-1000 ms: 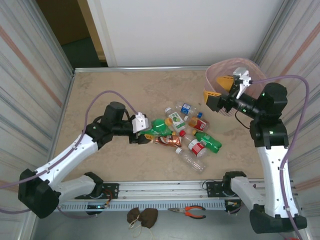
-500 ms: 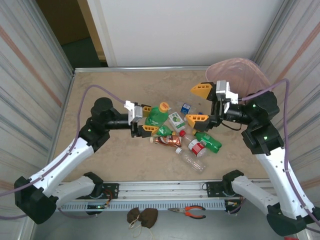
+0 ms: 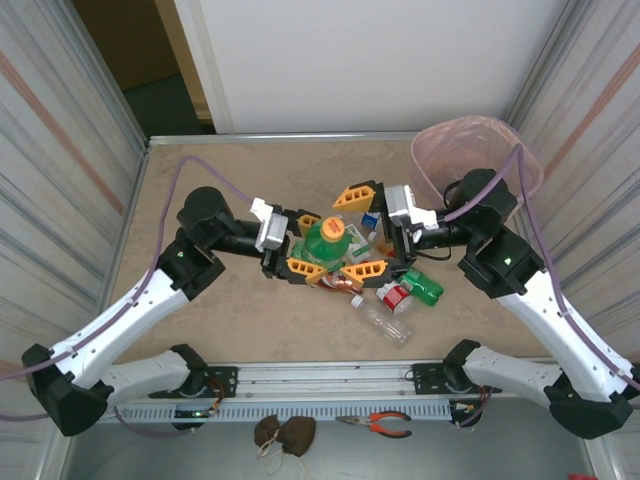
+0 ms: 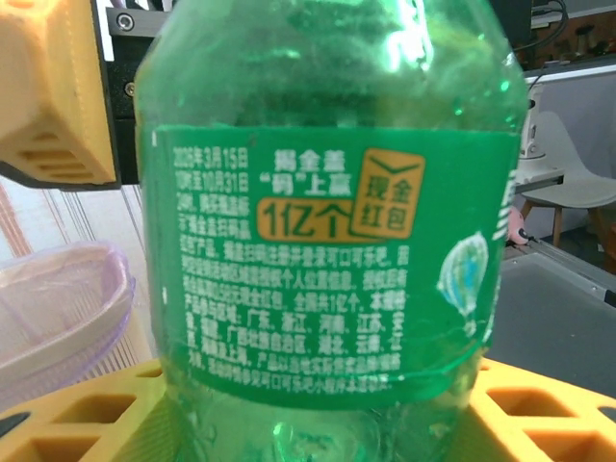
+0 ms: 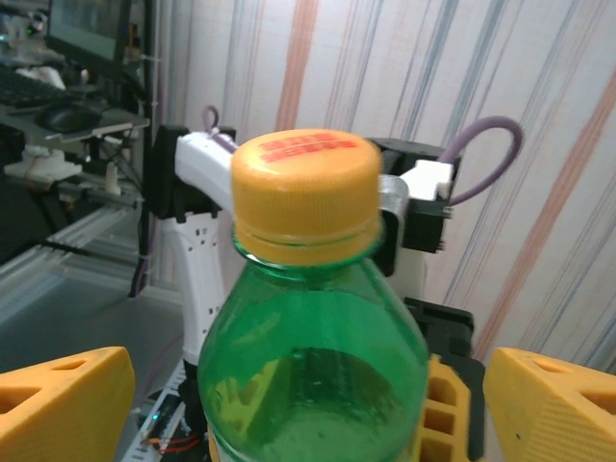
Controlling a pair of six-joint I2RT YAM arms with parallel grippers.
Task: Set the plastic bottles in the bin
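My left gripper [image 3: 304, 243] has lifted the green bottle [image 3: 326, 240] clear of the other bottles [image 3: 395, 295] and stays clamped on its body, centre of the top view. My right gripper [image 3: 359, 233] has swung down from the bin [image 3: 432, 150] at upper right and now straddles the bottle, fingers apart with gaps either side. Probably a handover toward the bin. The bottle is upright, long axis vertical, orange cap [image 5: 306, 178] pointing up at the top camera.
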